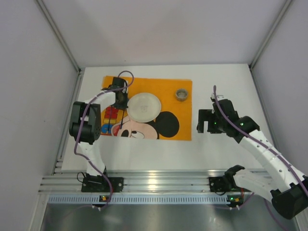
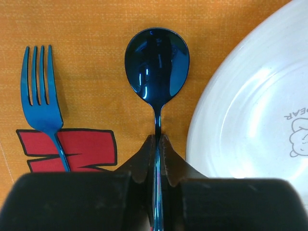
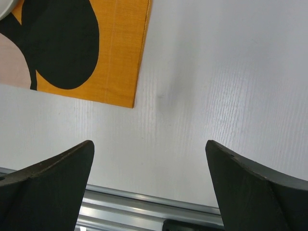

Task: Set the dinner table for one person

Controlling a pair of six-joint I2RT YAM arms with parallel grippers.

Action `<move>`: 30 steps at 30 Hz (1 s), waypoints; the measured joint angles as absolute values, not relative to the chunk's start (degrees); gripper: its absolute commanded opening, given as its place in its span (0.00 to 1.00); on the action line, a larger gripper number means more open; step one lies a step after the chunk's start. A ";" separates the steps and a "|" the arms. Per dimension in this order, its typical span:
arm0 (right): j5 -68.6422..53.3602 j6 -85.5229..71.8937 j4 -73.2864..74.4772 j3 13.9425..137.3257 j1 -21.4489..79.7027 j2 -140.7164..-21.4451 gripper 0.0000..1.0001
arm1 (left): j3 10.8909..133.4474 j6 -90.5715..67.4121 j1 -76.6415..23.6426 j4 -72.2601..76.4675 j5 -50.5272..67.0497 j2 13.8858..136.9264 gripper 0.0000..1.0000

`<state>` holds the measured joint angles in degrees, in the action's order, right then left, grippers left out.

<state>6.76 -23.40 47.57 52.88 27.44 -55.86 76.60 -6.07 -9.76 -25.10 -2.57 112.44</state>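
My left gripper (image 1: 120, 98) (image 2: 158, 139) is shut on the handle of a dark blue spoon (image 2: 157, 62). The spoon's bowl points away from me over the orange cartoon-mouse placemat (image 1: 168, 89) (image 2: 96, 29), between a blue fork (image 2: 41, 91) lying on the mat to its left and a white plate (image 1: 143, 107) (image 2: 250, 110) to its right. I cannot tell whether the spoon touches the mat. My right gripper (image 1: 202, 121) (image 3: 149, 147) is open and empty over the white dinner table (image 1: 226, 82) (image 3: 216, 72), just right of the mat's near right corner.
A small grey cup (image 1: 181, 94) stands on the mat's far right part. Grey walls enclose the table on three sides. An aluminium rail (image 1: 159, 182) runs along the near edge and also shows in the right wrist view (image 3: 144, 202).
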 measured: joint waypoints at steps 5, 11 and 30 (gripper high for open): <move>6.50 -22.41 47.57 52.88 26.57 -56.03 1.00 | 77.47 -6.09 -9.80 -25.47 -3.22 112.90 0.00; 6.00 -21.87 47.59 52.97 26.26 -57.08 1.00 | 79.92 -6.09 -9.80 -28.93 -5.91 112.90 0.00; 5.10 -22.33 47.83 56.01 25.69 -57.82 1.00 | 86.43 -27.66 -37.58 -25.98 2.42 106.98 0.00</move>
